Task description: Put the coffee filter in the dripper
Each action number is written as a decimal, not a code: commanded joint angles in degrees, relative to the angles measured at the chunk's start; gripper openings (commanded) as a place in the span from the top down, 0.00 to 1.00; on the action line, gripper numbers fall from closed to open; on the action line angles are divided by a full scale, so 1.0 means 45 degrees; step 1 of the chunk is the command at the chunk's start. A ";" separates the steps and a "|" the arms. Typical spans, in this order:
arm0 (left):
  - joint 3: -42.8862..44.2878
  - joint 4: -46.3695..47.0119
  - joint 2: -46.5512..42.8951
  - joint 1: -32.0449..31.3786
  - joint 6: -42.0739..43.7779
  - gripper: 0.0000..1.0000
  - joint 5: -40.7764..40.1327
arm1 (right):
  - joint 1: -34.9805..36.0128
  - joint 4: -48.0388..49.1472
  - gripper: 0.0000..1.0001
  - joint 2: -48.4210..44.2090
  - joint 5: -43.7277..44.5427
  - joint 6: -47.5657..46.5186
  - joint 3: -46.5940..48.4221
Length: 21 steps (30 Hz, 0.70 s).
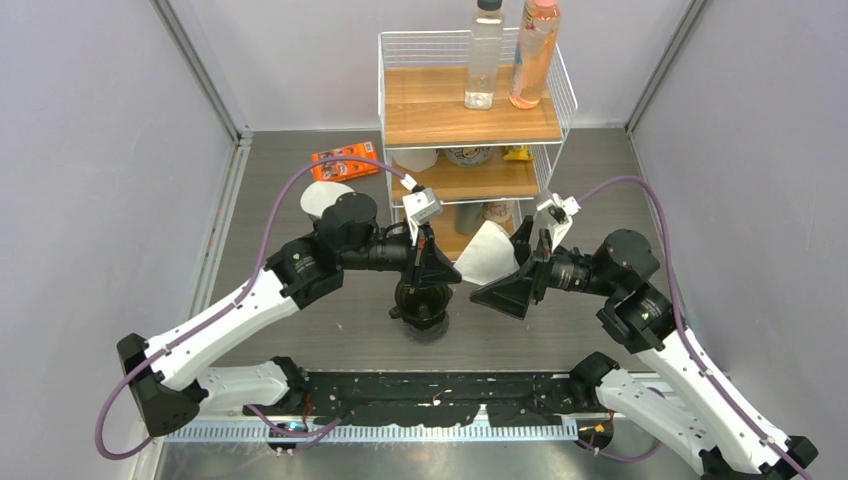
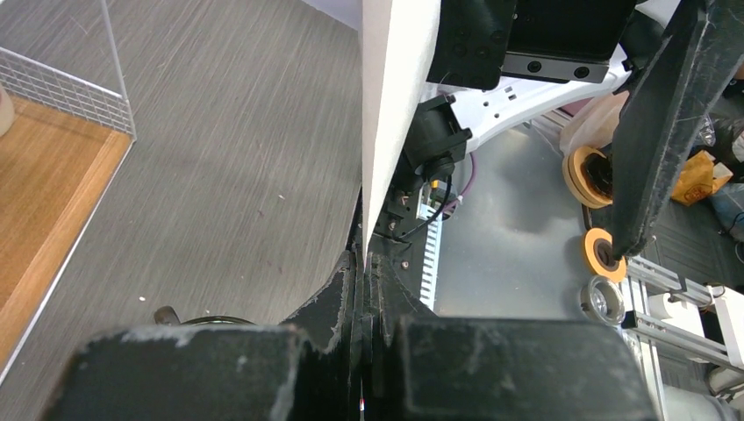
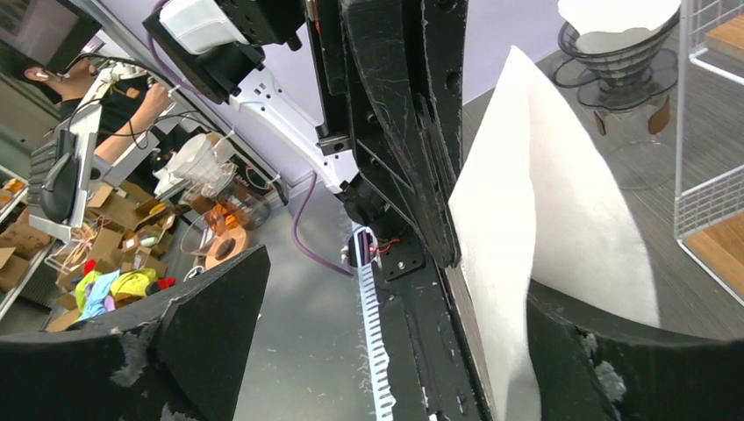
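Observation:
My left gripper (image 1: 432, 262) (image 2: 364, 263) is shut on one edge of the white coffee filter (image 1: 487, 253) (image 2: 395, 96) and holds it upright in the air. The filter fans out to the right as a cone (image 3: 561, 202). Below the left gripper a dark dripper (image 1: 420, 305) stands on the table; only a sliver of its rim (image 2: 189, 318) shows in the left wrist view. My right gripper (image 1: 520, 268) (image 3: 395, 289) is open, its jaws wide apart. The filter's far side rests against one of its fingers (image 3: 614, 360); the other finger (image 3: 193, 324) is well clear.
A wire shelf (image 1: 470, 120) with wooden boards stands at the back, two bottles (image 1: 483, 55) on top. A holder of white filters (image 1: 325, 198) (image 3: 618, 35) and an orange packet (image 1: 345, 160) sit back left. The cable rail (image 1: 400, 425) runs along the near edge.

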 commanded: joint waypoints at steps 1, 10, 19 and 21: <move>0.0565 0.0214 -0.0001 0.0025 0.0268 1.00 0.0163 | 0.0067 0.1654 0.07 0.0186 -0.0828 0.0548 0.0096; 0.0676 0.0083 0.0246 0.0025 0.0211 1.00 -0.0345 | 0.0067 0.3961 0.06 0.0565 -0.1327 0.2412 -0.0343; 0.0460 -0.0001 0.0160 0.0054 0.0382 1.00 -0.1399 | 0.0066 0.3391 0.06 0.0901 -0.0943 0.2316 -0.0157; 0.0396 0.0007 0.0109 0.0130 0.0304 1.00 -0.1650 | 0.0052 0.2921 0.06 0.0840 -0.0659 0.2075 -0.0016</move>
